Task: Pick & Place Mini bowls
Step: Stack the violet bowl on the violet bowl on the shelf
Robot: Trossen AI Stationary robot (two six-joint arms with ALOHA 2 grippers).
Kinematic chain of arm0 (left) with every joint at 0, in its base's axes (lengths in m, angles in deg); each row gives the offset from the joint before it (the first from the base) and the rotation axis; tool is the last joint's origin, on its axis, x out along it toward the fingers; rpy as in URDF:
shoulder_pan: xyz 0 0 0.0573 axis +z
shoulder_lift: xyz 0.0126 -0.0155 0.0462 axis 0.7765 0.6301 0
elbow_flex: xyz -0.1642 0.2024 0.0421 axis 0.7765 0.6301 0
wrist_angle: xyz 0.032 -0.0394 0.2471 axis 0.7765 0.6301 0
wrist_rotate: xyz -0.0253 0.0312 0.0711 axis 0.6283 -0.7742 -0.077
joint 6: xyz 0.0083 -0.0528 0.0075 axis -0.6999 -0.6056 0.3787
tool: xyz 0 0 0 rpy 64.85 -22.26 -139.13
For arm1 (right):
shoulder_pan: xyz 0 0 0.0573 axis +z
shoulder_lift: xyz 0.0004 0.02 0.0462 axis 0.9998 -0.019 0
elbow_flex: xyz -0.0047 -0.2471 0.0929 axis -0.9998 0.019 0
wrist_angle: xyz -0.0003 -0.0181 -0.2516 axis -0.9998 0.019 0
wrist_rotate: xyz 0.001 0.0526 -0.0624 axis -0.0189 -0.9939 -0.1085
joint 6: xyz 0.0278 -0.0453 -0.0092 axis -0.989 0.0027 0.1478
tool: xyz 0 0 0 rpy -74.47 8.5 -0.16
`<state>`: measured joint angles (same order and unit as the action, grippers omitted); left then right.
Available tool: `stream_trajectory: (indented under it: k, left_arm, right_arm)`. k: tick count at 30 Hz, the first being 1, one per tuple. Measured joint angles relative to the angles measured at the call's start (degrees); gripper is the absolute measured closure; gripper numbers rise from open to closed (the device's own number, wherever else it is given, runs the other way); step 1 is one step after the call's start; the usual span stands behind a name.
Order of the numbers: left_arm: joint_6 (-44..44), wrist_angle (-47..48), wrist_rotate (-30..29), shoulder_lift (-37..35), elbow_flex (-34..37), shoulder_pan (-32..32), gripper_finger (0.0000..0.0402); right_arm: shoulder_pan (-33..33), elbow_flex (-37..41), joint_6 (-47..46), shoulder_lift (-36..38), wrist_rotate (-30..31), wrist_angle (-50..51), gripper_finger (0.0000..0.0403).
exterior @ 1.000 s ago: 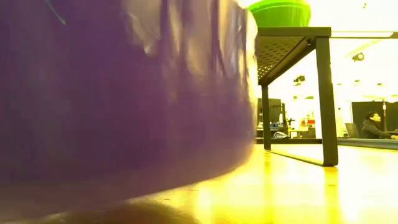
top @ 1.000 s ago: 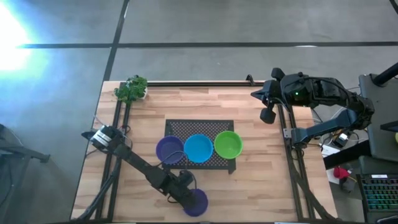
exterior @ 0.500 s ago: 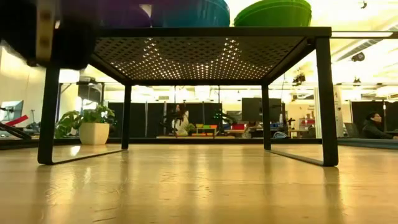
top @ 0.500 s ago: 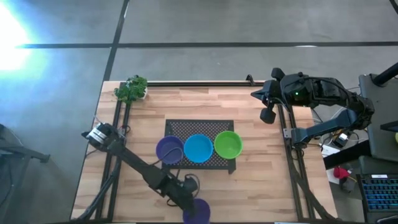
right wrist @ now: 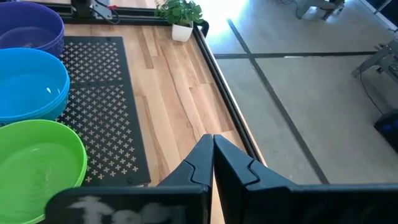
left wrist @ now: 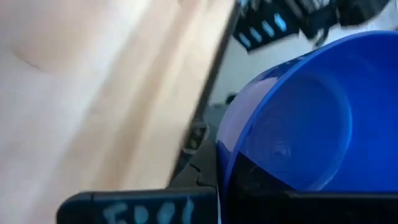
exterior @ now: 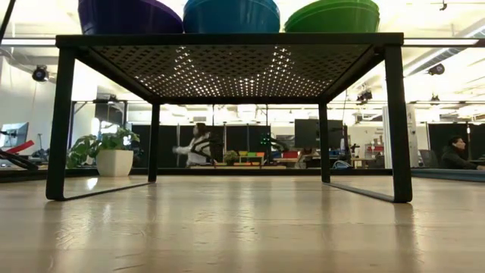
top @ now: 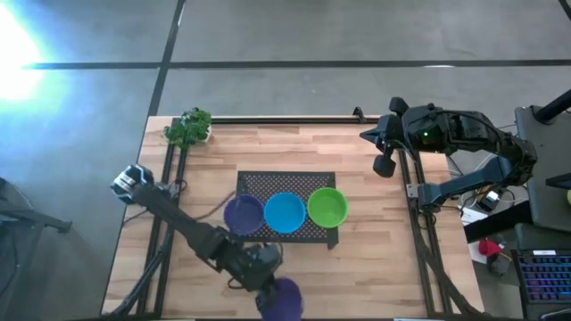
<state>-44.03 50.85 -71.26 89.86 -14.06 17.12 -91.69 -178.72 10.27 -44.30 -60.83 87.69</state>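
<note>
From above, the left hand (top: 268, 290) reaches to the table's (top: 375, 267) 6 o'clock edge, gripping a purple bowl (top: 284, 299) that sits partly past the frame's bottom. Three more bowls line the black mesh stand (top: 285, 183) at centre: purple bowl on stand (top: 243, 214), blue bowl (top: 285, 212) and green bowl (top: 327, 206), touching in a row. A plant (top: 188, 127) stands at 11 o'clock. The right hand (top: 385, 150) waits at the 2 o'clock edge.

At table level, the stand's legs frame an office behind, the three bowls on top; a potted plant and a person (exterior: 455, 152) show far off.

The left wrist camera, blurred, shows a bowl's rim (left wrist: 292, 118) seemingly pinched by the hand, looking blue here.

The right wrist camera shows its fingers (right wrist: 211, 163) pressed together, holding nothing, over the table's edge, with the three bowls off to one side.
</note>
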Motion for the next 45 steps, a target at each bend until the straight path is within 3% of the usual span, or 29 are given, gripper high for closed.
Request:
stream_trajectory:
  k: [12,23,31,45]
  left_arm:
    - [1.8,23.7,-10.1,-12.9,-2.9,6.9,0.0401]
    - [6.8,39.5,-9.0,-20.2,-2.9,16.5,0.0401]
    - [5.9,50.3,-10.0,-21.3,-2.8,20.4,0.0401]
    - [5.9,53.1,-7.0,-20.3,-0.1,22.2,0.0401]
  right_arm:
    - [0.0,0.0,0.0,0.0,0.0,0.0,0.0394]
    - [0.0,0.0,0.1,0.0,0.0,0.0,0.0394]
    - [0.0,0.0,0.7,0.0,0.0,0.0,0.0394]
    - [0.0,0.0,1.2,0.0,0.0,0.0,0.0394]
